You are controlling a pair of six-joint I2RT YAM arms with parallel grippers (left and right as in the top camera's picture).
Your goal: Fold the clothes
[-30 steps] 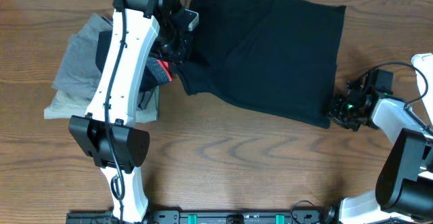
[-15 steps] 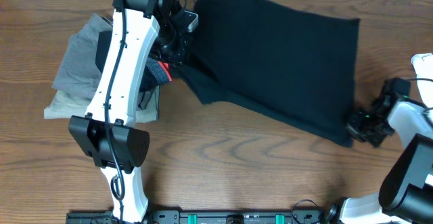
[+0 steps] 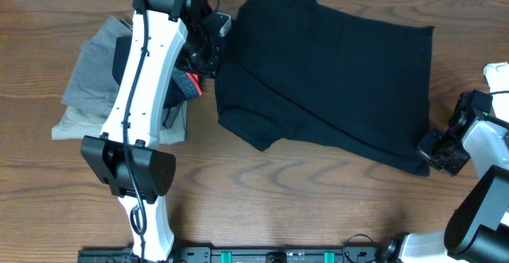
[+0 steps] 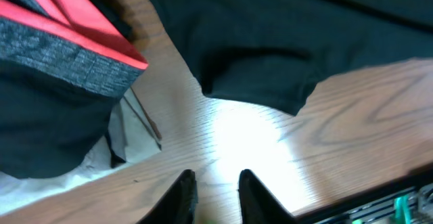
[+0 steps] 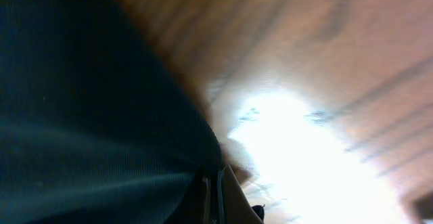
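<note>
On the wooden table point(image 3: 278, 207), across its far right half, a large black T-shirt point(image 3: 334, 80), mostly flat but skewed, with a diagonal ridge and a loose flap bunched at the near-left corner. Judged as the spreading-out stage: no fold made yet. To the left, under the left arm point(image 3: 147, 80), a pile of grey folded garments point(image 3: 91, 84) and a smaller black garment point(image 4: 47, 129) with a grey-and-red waistband point(image 4: 67, 51), neither of them part of the job. At the shirt's near-right corner, the right gripper point(image 3: 436, 148), clamped on the hem to judge by the wrist view, with black fabric running straight into the closed tips. At the shirt's left edge, the left gripper point(image 4: 215, 190), fingers slightly parted and holding nothing, poised over bare wood just short of the bunched flap. Next, probably: reaching the left gripper forward to pinch that flap, then drawing it leftward against the right-hand hold to flatten the ridge before any fold. Hard to make out: collar and sleeves, lost in the uniform black, and no white label visible. Right wrist view blurred and washed with glare, so the exact bite on the hem unclear. White object point(image 3: 497, 74) cut off at the right border, not identifiable.
</note>
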